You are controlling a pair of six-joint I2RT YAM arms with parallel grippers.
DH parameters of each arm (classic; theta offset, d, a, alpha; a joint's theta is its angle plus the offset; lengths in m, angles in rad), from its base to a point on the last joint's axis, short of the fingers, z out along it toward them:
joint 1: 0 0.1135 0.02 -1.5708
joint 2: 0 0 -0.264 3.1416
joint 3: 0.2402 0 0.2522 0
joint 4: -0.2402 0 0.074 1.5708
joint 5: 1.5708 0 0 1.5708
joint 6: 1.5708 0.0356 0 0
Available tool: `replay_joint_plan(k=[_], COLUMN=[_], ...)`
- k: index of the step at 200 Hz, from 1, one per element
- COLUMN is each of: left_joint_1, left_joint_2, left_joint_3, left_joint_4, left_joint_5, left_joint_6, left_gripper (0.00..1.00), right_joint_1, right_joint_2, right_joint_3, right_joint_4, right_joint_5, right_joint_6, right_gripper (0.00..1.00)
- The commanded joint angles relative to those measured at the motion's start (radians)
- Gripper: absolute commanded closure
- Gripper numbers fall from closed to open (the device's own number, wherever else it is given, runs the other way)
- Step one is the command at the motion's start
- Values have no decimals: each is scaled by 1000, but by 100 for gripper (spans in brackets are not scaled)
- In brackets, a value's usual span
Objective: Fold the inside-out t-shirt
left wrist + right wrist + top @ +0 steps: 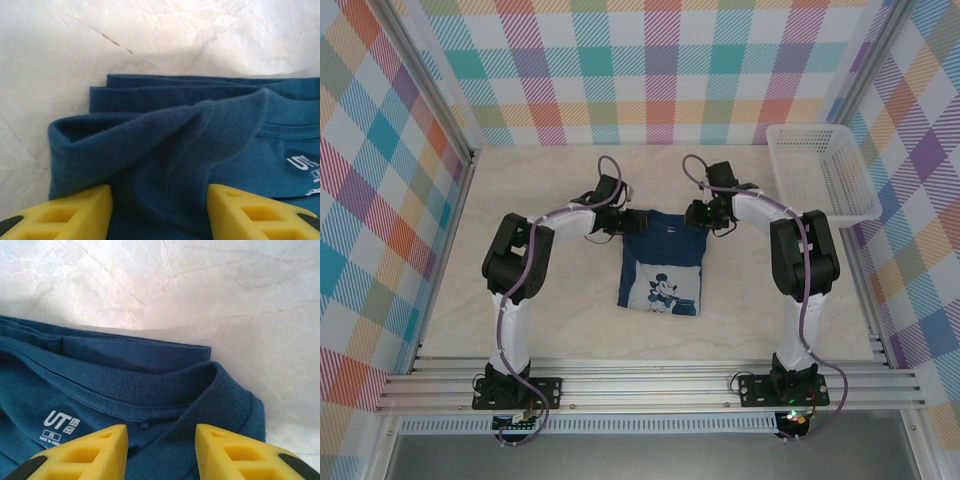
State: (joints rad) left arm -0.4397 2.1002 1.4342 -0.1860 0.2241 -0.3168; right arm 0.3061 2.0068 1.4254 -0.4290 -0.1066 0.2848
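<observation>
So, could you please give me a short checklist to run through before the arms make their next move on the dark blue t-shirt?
1. Left gripper has the dark blue cotton t-shirt between its yellow fingers: ok, cloth bunched there.
2. Right gripper at the ribbed collar: ok.
3. Both pinches closed firm: no, both part open.
4. Shirt folded narrow, print up: ok.
5. Pale table beyond the collar bare: ok.
6. White mesh basket apart from the shirt: ok.

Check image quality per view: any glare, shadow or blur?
Top external: even light, sharp, soft arm shadows on the table. Left wrist: bright glare on the table beyond the t-shirt, left hand fingers soft up close. Right wrist: similar glare patch, right hand slightly blurred, printed neck label readable.
</observation>
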Motion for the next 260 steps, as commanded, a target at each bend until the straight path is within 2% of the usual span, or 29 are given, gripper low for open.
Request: replay_joint_plan(k=[1, 24, 41, 61, 70, 80, 114, 148, 195, 227, 260], left_joint_1=[27, 46, 70, 94, 102, 104, 104, 92, 76, 67, 65], left_joint_2=[-54, -102, -108, -62, -27, 12, 109, 176, 193, 181, 197], left_joint_3=[18, -12, -15, 41, 79, 125, 230, 288, 251, 210, 219], left_joint_4=[-24, 33, 53, 3, -32, -68, -147, -194, -181, -145, -141], left_joint_5=[-3, 22, 44, 80, 109, 133, 213, 260, 347, 422, 436], left_joint_6=[42, 47, 38, 46, 56, 68, 90, 108, 111, 103, 103], left_gripper=[45, 40, 35, 30, 27, 26, 22, 20, 26, 38, 51], right_joint_1=[-12, -35, -63, -90, -93, -93, -89, -66, -38, -26, -23], right_joint_2=[-76, -109, -92, -42, -18, 15, 84, 126, 136, 135, 138], right_joint_3=[19, -7, -3, 32, 48, 73, 109, 106, 71, 57, 55], right_joint_4=[-38, -35, -41, -66, -71, -85, -87, -76, -18, 12, 34], right_joint_5=[38, 52, 18, -50, -71, -94, -174, -212, -287, -319, -319], right_joint_6=[-56, -66, -63, -52, -52, -52, -38, -27, 8, 26, 36], right_gripper=[57, 53, 50, 44, 37, 34, 29, 31, 39, 47, 56])
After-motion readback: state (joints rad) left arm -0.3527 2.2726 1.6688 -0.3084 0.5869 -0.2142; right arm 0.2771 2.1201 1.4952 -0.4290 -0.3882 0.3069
